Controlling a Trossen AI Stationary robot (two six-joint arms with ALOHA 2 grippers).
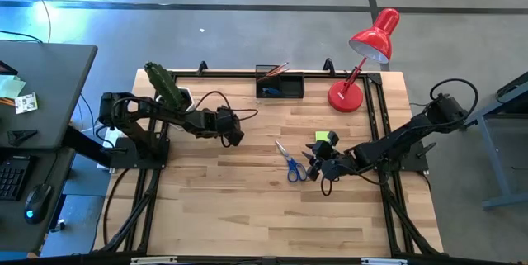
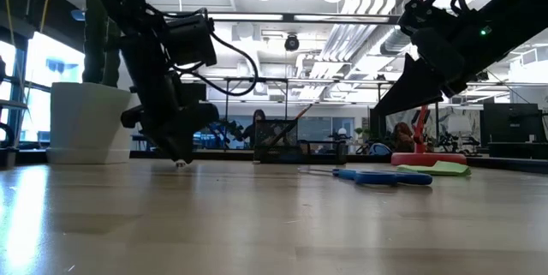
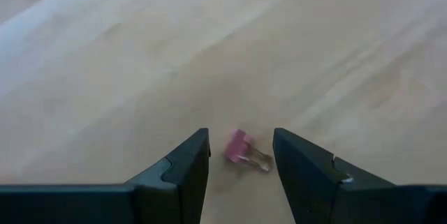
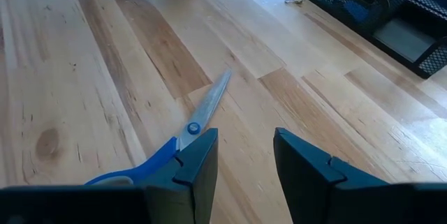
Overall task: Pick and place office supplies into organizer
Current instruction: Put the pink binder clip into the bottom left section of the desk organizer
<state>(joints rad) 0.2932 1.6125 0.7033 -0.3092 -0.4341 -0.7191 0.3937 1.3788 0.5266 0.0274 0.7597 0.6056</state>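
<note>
Light wooden table point(image 1: 247, 207) under office ceiling lights. Left gripper point(image 3: 241, 165), fingers parted, straddles a pink binder clip point(image 3: 239, 147). Right gripper point(image 4: 244, 161), fingers apart, beside blue scissors point(image 4: 185, 137), holds nothing.

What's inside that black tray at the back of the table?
The organizer holds thin pencils leaning out of one compartment and something blue in another. Its walls hide whatever lies lower down.

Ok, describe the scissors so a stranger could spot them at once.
Start at the red lamp at the table's back edge, then come forward to the green sticky pad. The scissors lie flat just beside it, the only blue-handled thing with bare metal blades.
</note>
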